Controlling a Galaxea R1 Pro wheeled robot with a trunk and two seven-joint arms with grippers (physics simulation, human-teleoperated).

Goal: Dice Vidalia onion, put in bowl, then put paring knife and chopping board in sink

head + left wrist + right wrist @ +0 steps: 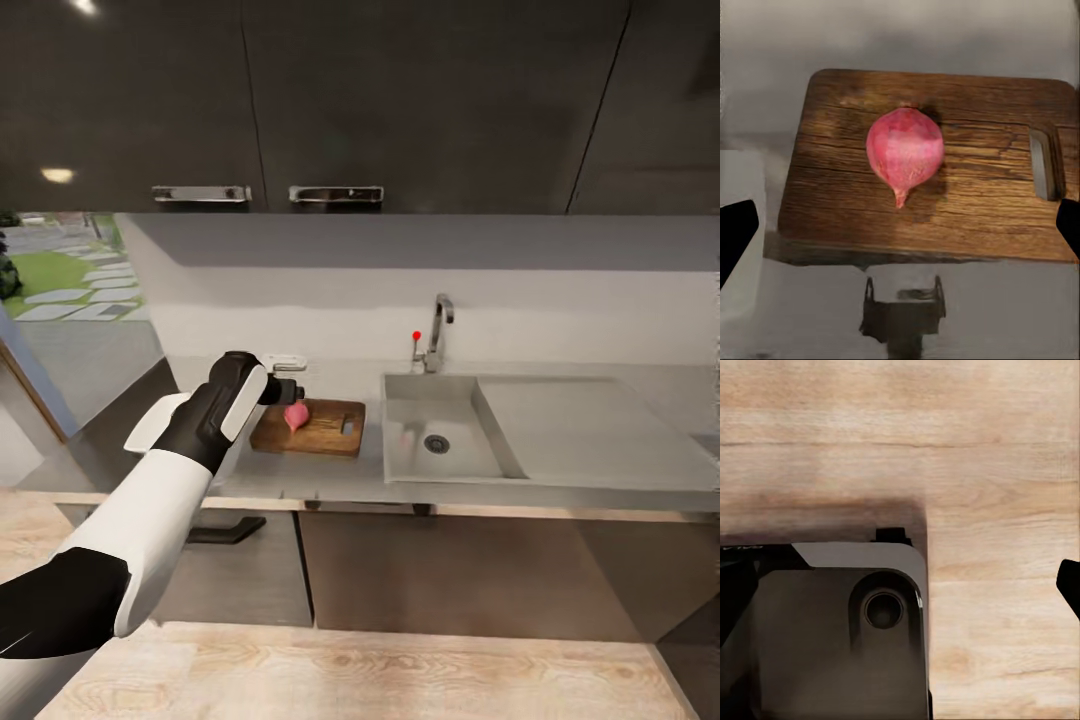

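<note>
Where chopping board (pixel 945 202) lies, pink onion (pixel 905 148) whole.

dark upper cabinets (pixel 400 90) with two chrome handles (pixel 336 194) | pale back wall (pixel 400 300) | light wood-plank floor (pixel 400 680) | window (pixel 60 270) showing lawn and stepping stones

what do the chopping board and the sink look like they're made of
The chopping board looks like dark brown wood with a matte finish: grain lines and small cracks run along it. The sink looks like brushed grey steel, smooth and faintly reflective, though in this render it could be any grey metal.
</note>
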